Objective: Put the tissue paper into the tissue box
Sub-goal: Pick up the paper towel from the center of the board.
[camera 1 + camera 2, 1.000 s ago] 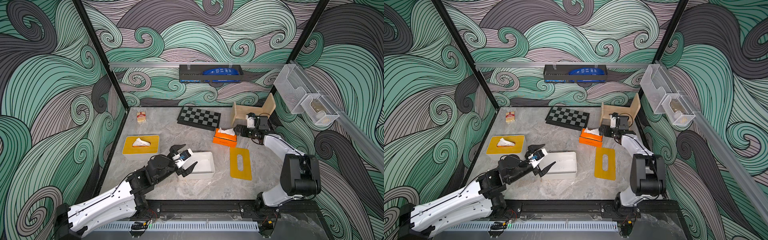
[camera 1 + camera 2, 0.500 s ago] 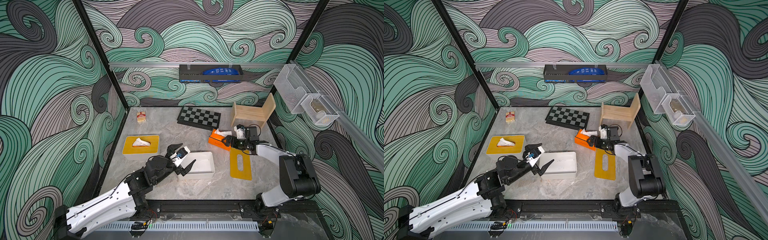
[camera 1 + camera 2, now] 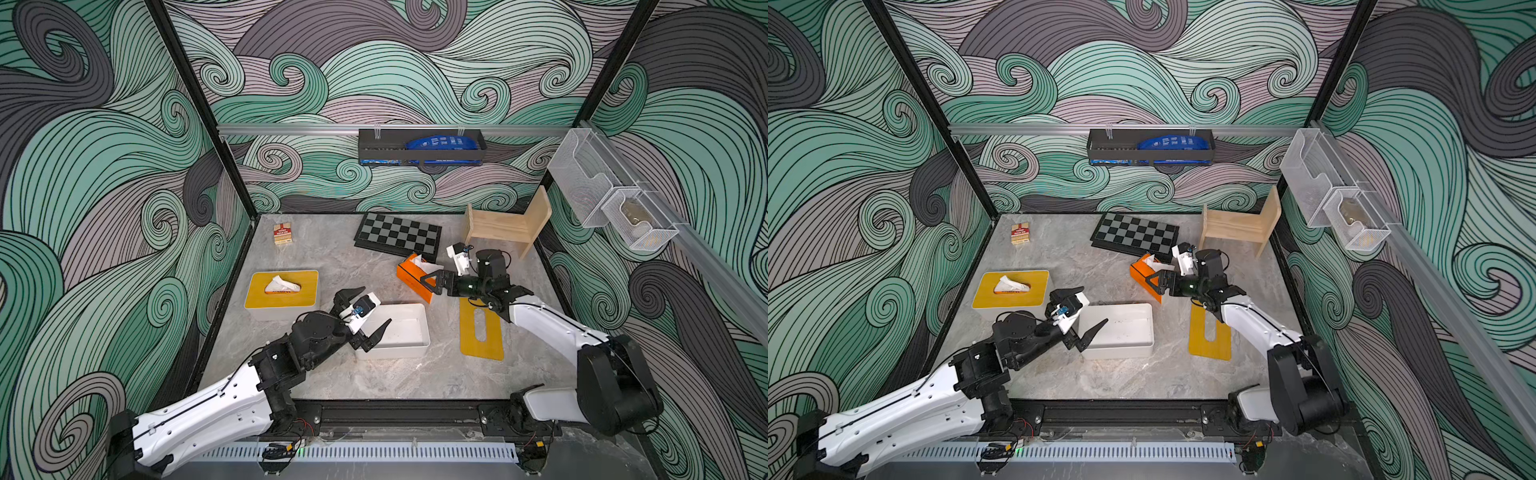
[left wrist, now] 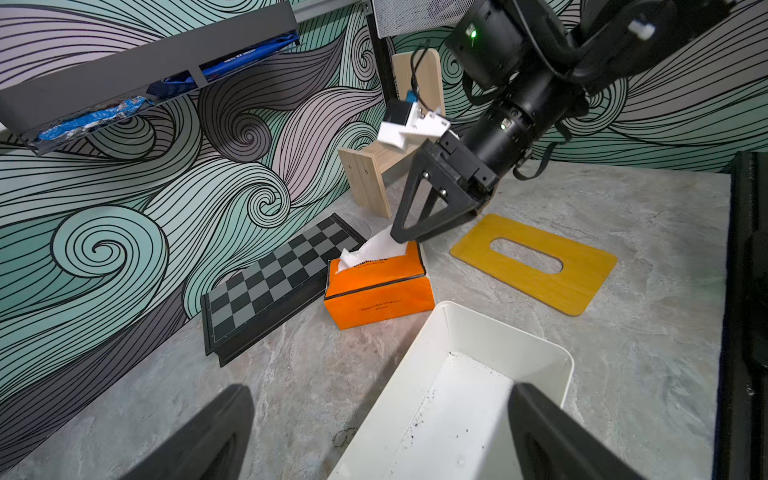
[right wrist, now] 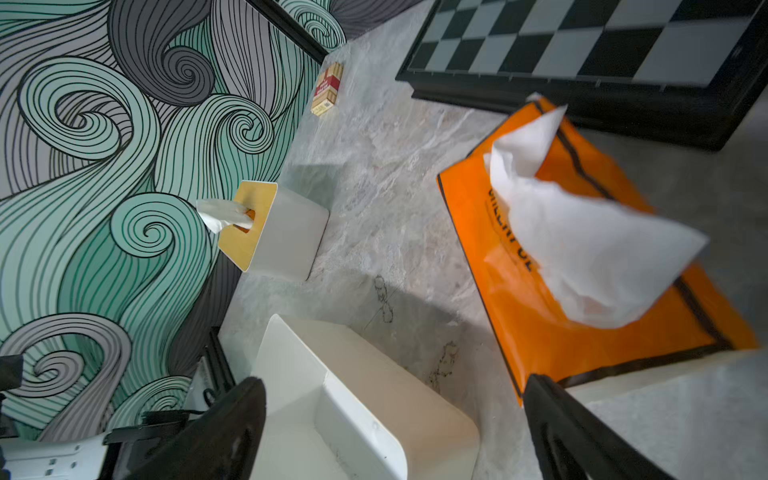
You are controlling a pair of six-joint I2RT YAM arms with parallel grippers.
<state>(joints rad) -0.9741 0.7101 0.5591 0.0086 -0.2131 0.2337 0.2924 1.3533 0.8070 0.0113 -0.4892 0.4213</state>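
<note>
**A:** What has shifted?

**B:** The orange tissue pack [image 3: 413, 276] has slid from beside the wooden stand [image 3: 505, 226] toward the middle of the bench [image 3: 332, 257] and turned askew. The right gripper [image 3: 429, 283] has swung in with it.

**A:** Left to right, then.

**B:** Near the left edge sits a closed tissue box [image 3: 281, 291], already filled and, I judge, no part of this job. Next is the left gripper [image 3: 366, 311], spread wide and holding nothing. One finger hangs over the left end of the white box [image 3: 405, 332], probably to steady it.

**A:** And the pack?

**B:** It lies on the bench just behind the white box's right end, toward the back edge and apart from the box. The right gripper's jaws gape and clasp nothing. The pack is just ahead of them, nearer one finger than centred, and that finger's tip is at the white tuft [image 4: 374, 249]. I judge it a push, not a lift.

**A:** Further right?

**B:** The yellow lid [image 3: 481, 332] lies flat beside the white box, leaving its top open.
</note>
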